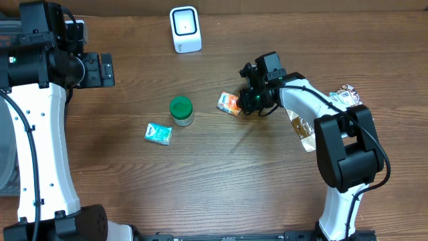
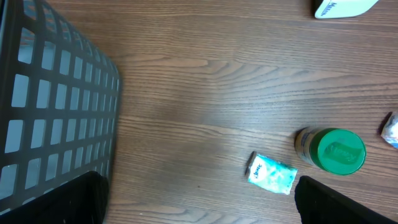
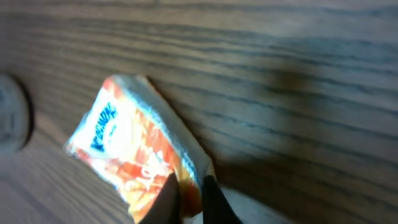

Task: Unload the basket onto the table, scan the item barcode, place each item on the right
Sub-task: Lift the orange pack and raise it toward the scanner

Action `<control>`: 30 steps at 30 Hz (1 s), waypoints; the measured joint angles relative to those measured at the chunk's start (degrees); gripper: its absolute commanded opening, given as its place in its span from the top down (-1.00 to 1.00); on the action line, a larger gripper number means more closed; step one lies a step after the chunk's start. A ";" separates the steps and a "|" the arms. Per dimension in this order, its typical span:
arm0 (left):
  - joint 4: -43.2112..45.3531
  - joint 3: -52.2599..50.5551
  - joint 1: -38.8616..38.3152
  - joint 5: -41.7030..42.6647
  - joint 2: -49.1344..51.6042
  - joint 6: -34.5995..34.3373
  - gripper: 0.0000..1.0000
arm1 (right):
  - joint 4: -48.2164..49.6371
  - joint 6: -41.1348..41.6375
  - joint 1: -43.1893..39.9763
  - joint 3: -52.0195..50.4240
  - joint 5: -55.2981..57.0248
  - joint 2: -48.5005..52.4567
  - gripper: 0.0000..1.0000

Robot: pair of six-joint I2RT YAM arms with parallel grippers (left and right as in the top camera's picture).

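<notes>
An orange and white snack packet lies on the wooden table, right of centre. My right gripper is shut on its right edge. In the right wrist view the two dark fingertips pinch the packet at its lower corner, where the right gripper meets it. The white barcode scanner stands at the back of the table and its base shows in the left wrist view. My left gripper hovers at the far left, open and empty, with its fingers wide apart.
A green-lidded jar and a teal packet sit left of the orange packet. A dark mesh basket stands at the left edge. A brown and white bag lies under the right arm.
</notes>
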 measured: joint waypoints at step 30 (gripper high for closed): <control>0.00 0.00 0.00 0.00 0.00 0.00 -0.99 | 6.47 37.33 -9.70 0.02 -57.37 -9.77 0.92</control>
